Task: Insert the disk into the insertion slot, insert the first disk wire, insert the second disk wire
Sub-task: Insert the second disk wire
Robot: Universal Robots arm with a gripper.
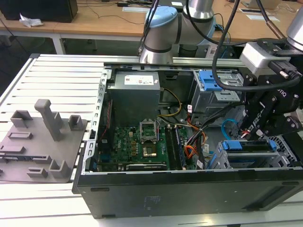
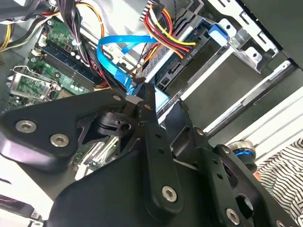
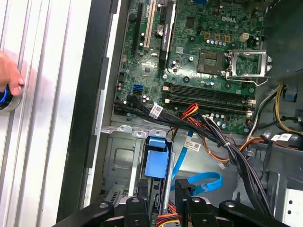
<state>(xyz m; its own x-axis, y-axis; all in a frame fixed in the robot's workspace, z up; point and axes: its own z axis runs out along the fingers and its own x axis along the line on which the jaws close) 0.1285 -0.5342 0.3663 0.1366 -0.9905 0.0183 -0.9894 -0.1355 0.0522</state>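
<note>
**Second wire step in hand, disk sitting in slot**

The gripper [image 3: 163, 197] is hanging at the bottom centre of the first wrist view, right over the slot. I can't tell whether the claw is clamping anything but it is standing about half open.

The second wire [image 2: 112, 53] is looping through the upper middle of the second wrist view. It is running down toward the gripper, with its end going out of sight behind the black links. Just past it, the first wire [image 2: 182, 51], a red-yellow-black bundle with a dark plug, is looking seated at the disk's end. So I'm judging the second wire as the step in hand.

The next move is calling for squaring a small plug to its port. Room is tight there, with loose wires crowding close around.

At the lower right of the exterior view, the disk [image 1: 248, 145] is standing on edge inside the slot [image 1: 218, 163], with its blue carrier edge showing on top.

The case [image 1: 189, 194] is holding the board [image 1: 142, 142] at frame centre and a grey power box [image 1: 135, 92] above it. A taller cage [image 1: 208, 81] with a blue latch is sitting at the upper right.

Farthest out, at the left edge of the first wrist view, a hand [image 3: 8, 78] is resting on a blue-lit button [image 3: 4, 98] outside the case.
</note>
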